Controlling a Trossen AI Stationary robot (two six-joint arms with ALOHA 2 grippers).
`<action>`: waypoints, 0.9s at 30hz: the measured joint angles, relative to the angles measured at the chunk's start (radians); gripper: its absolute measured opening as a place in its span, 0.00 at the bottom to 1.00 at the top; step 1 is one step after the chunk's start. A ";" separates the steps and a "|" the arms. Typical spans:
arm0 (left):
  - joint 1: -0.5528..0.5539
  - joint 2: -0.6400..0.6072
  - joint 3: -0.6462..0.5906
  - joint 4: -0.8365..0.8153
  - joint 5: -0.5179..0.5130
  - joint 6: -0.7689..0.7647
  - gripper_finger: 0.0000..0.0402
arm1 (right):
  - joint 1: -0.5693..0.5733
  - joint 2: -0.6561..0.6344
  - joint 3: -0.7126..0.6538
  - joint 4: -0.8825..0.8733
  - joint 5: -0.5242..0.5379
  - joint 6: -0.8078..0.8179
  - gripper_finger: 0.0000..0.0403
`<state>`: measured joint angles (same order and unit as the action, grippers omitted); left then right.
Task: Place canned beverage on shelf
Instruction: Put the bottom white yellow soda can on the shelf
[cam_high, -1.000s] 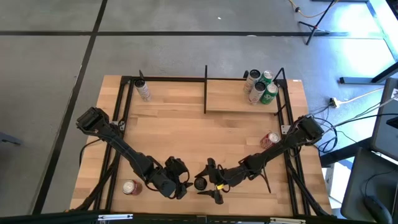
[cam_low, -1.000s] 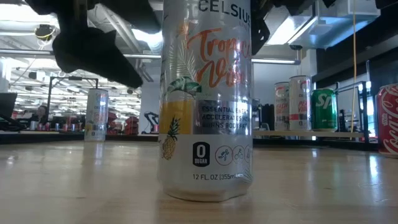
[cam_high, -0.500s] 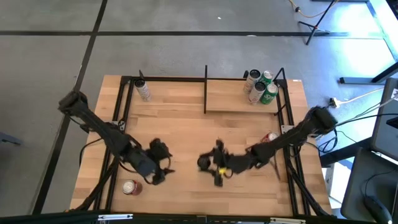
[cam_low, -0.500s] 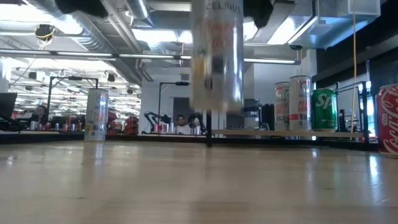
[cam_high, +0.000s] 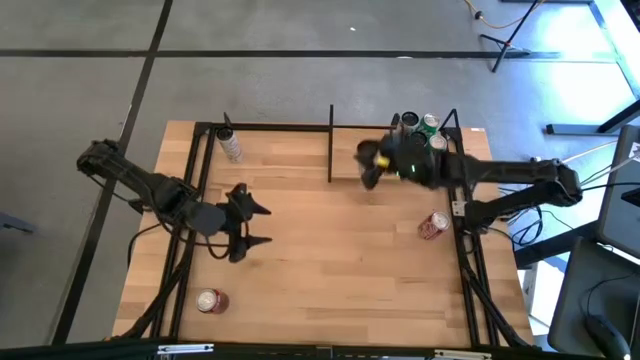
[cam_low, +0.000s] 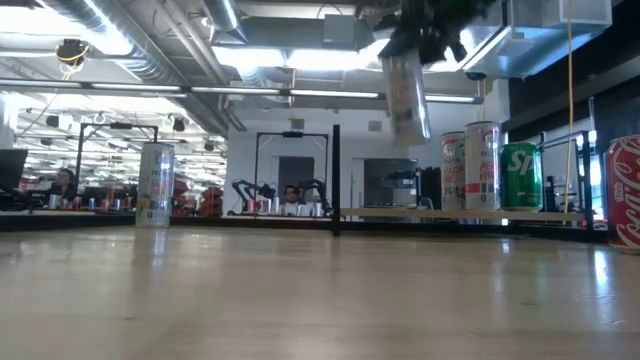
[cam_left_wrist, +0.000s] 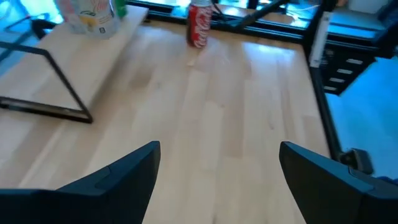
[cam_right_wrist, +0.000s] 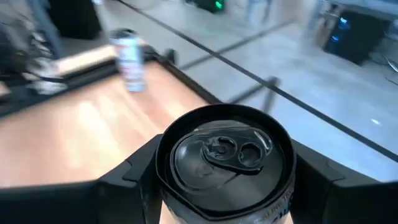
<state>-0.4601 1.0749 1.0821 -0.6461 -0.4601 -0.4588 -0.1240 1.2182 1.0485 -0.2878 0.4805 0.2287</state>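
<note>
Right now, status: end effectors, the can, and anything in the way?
Right end effector shut on can, airborne over shelf. Left end effector open, empty, mid-table. Four cans crowd the shelf's right corner.

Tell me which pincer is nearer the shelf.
Right. The right pincer, shut on the can, hangs over the shelf; the open left pincer sits off it, over the table's left half.

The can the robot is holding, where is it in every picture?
High view: held can over the shelf, hard to make out.
Low view: tilted in the air, upper middle.
Left wrist view: not identifiable.
Right wrist view: centre, top showing.
Shared landmark: lone far-corner can.
</note>
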 joint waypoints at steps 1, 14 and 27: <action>0.010 -0.001 0.000 -0.003 -0.003 0.001 0.81 | -0.047 0.002 0.000 -0.005 -0.033 -0.015 0.56; 0.106 -0.004 0.000 0.005 -0.171 -0.088 0.81 | -0.450 0.153 -0.030 0.199 -0.416 -0.236 0.56; 0.107 -0.002 0.000 0.011 -0.250 -0.160 0.81 | -0.587 0.153 -0.151 0.302 -0.519 -0.239 0.56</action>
<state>-0.3527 1.0725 1.0821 -0.6350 -0.7103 -0.6186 -0.7113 1.3716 0.8973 0.0146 -0.0385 -0.0106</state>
